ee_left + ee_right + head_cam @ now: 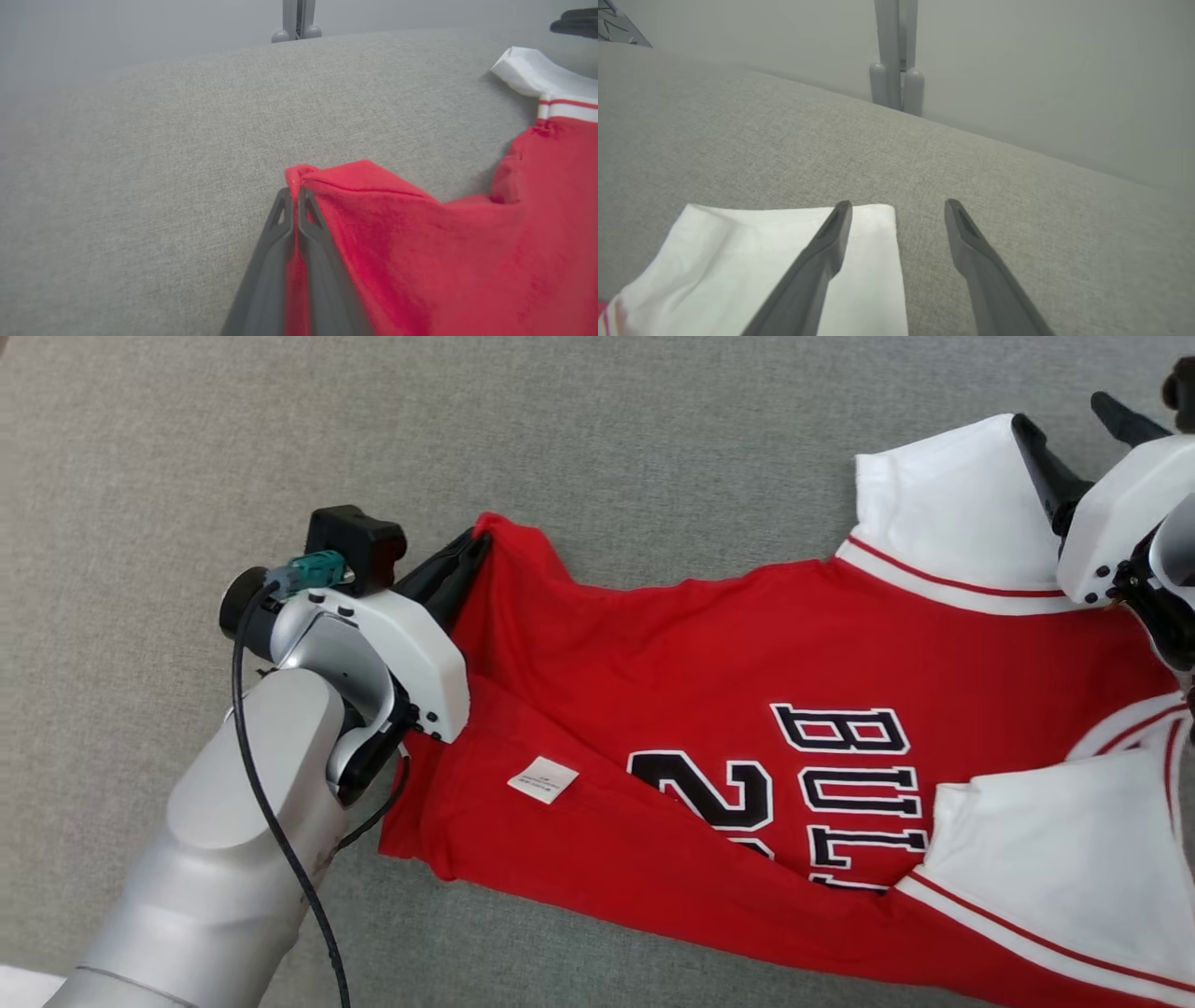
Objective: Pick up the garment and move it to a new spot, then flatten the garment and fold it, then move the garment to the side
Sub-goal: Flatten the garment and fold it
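Observation:
The garment is a red jersey with white sleeves and black lettering, spread on a grey cloth surface. My left gripper is shut on the garment's far hem corner, and in the left wrist view red cloth is pinched between its fingers. My right gripper is open at the upper right, above the edge of the white sleeve. In the right wrist view one finger lies over the white sleeve, the other over bare surface, with the sleeve's edge between them.
The grey cloth surface extends left and beyond the garment. A white care label lies on the folded-over lower hem. A grey post stands past the surface's far edge.

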Available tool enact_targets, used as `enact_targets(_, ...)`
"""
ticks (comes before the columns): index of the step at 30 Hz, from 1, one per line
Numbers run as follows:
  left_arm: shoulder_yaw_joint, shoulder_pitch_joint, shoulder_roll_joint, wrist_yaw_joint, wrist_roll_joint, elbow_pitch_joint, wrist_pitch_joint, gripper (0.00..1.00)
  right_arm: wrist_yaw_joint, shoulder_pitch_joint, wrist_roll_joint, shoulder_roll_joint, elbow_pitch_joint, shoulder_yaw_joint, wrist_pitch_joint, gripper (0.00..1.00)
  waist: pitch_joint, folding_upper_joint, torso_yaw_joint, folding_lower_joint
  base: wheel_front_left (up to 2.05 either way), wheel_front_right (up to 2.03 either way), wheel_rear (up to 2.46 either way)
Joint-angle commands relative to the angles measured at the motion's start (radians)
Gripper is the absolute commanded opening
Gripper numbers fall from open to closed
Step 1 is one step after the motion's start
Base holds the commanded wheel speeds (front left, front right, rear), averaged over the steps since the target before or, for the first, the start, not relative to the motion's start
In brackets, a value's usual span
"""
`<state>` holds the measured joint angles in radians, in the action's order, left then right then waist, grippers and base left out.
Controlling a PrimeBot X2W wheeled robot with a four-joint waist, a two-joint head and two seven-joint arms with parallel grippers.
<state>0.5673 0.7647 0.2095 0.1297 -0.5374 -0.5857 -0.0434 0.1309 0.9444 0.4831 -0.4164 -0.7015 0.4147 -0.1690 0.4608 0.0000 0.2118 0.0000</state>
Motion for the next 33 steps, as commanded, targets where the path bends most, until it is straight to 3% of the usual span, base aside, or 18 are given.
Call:
enact_targets(1, 0.006, 0.019, -0.001, 0.001, -0.001, 0.001, 0.005, 0.00, 0.000, 0.019, 0.016, -0.020, -0.017, 0.018, -0.011, 1.00, 0.027, 0.0000, 0.030, 0.0000, 0.00, 0.00, 0.00)
enact_targets(8, 0.033, 0.043, -0.013, 0.001, -0.012, -0.011, 0.044, 0.00, 0.000, 0.066, 0.128, -0.065, -0.060, 0.195, -0.057, 1.00, 0.043, 0.0000, 0.045, 0.0000, 0.00, 0.00, 0.00)
enact_targets(10, 0.030, 0.046, -0.008, 0.001, -0.017, -0.020, 0.055, 0.00, 0.000, 0.066, 0.171, -0.084, -0.044, 0.248, -0.062, 0.46, 0.042, 0.0000, 0.043, 0.0000, 0.00, 0.00, 0.00)
enact_targets(11, 0.026, 0.044, -0.008, 0.001, -0.023, -0.024, 0.056, 0.00, 0.000, 0.071, 0.189, -0.093, -0.038, 0.267, -0.056, 0.36, 0.041, 0.0000, 0.041, 0.0000, 0.00, 0.00, 0.00)
enact_targets(12, 0.025, 0.046, -0.005, -0.002, -0.021, -0.029, 0.062, 0.00, 0.000, 0.073, 0.213, -0.102, -0.034, 0.278, -0.049, 0.00, 0.041, 0.0000, 0.039, 0.0000, 0.00, 0.00, 0.00)
enact_targets(21, -0.001, -0.025, 0.037, -0.015, -0.056, -0.009, 0.082, 0.00, 0.000, 0.031, 0.388, -0.173, 0.093, 0.327, 0.117, 0.00, -0.011, 0.0000, -0.007, 0.0000, 0.00, 0.00, 0.00)
enact_targets(26, -0.040, -0.109, 0.087, -0.039, -0.102, 0.102, 0.072, 0.00, 0.000, -0.054, 0.448, -0.238, 0.243, 0.331, 0.213, 0.00, -0.045, 0.0000, -0.051, 0.0000, 0.00, 0.00, 0.00)
enact_targets(33, -0.086, -0.290, 0.170, -0.094, -0.173, 0.334, 0.012, 0.00, 0.000, -0.292, 0.514, -0.329, 0.484, 0.296, 0.310, 0.00, -0.081, 0.0000, -0.096, 0.0000, 0.00, 0.00, 0.00)
